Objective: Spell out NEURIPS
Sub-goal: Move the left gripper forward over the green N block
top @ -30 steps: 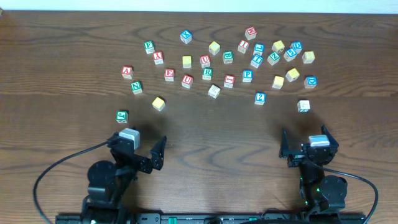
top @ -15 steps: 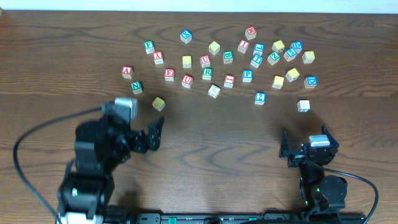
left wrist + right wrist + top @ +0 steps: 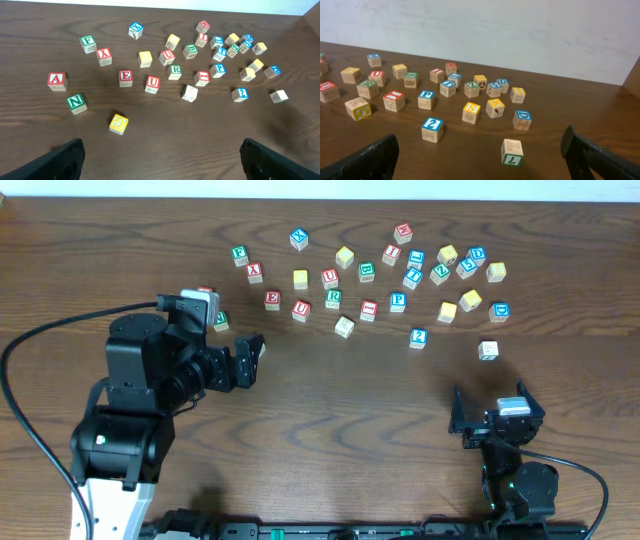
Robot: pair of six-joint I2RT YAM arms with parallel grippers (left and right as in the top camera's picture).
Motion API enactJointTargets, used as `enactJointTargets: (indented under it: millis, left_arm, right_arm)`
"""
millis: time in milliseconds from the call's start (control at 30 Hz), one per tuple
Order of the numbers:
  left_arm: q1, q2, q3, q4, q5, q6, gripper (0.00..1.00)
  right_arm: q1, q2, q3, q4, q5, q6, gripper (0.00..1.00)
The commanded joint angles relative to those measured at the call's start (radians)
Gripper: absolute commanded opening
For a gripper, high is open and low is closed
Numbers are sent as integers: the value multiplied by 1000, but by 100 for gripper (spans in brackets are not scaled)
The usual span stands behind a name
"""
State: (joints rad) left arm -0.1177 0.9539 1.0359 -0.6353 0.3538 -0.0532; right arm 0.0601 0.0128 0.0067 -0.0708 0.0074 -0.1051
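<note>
Left arm [image 3: 150, 380] has swung up from the bottom-left corner of the overhead pic to mid-left, right at the edge of the blocks. From above it now hides a green block that lay bare 1 s ago. Right arm [image 3: 510, 450] hasn't budged, bottom right. No block has shifted.

Left pincer [image 3: 161, 150]: fingers spread wide, only bare table [image 3: 350, 410] btwn them. In the left wrist pic:
- green N block [image 3: 76, 103] sits lower left, straight above the left finger, near but apart
- yellow E block [image 3: 118, 124] is closest to the pincer, just above the gap, toward its left side
- red E block [image 3: 125, 77] and red U block [image 3: 152, 83] sit further up, left of centre
- green R block [image 3: 174, 71] is at centre
- a red block [image 3: 202, 77] w/ what may be a sideways I is right of centre; can't tell for sure
- blue P block [image 3: 217, 70] is just beyond it, upper right

All stand well apart from the fingers.

Right pincer [image 3: 480, 150]: also spread wide, holding nothing. Yellow S block [image 3: 471, 112] is mid-frame in the right wrist pic, well above that gap.

Counts: 2 arms, 2 pincers. I count 30 blocks in the left wrist pic, though the upper-right bunch is tight, so approx. There are 2 red U's, the second U block [image 3: 167, 56] at upper centre, and 2 E's, 1 red and 1 yellow.
</note>
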Motion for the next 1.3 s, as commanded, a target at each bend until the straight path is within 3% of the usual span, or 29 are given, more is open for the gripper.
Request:
enactJointTargets:
  millis: [0,167,233,500,800,1267]
  left_arm:
    - [5,2,24,-4,4,-11,98]
    - [6,6,24,-8,-69,-34,98]
    - [6,26,41,-28,-162,-85,98]
    - [6,312,363,-264,-308,-76,98]
    - [46,548,618,-397,-321,-176,98]
    - [108,713,652,-423,-312,-183,98]
  right_arm:
    - [-9,-3,-1,-5,1,15,99]
    - [-9,-3,-1,-5,1,15,99]
    - [-9,-3,-1,-5,1,14,99]
    - [-9,-3,-1,-5,0,14,99]
    - [-9,-3,-1,-5,1,15,99]
    - [-9,-3,-1,-5,0,15,99]
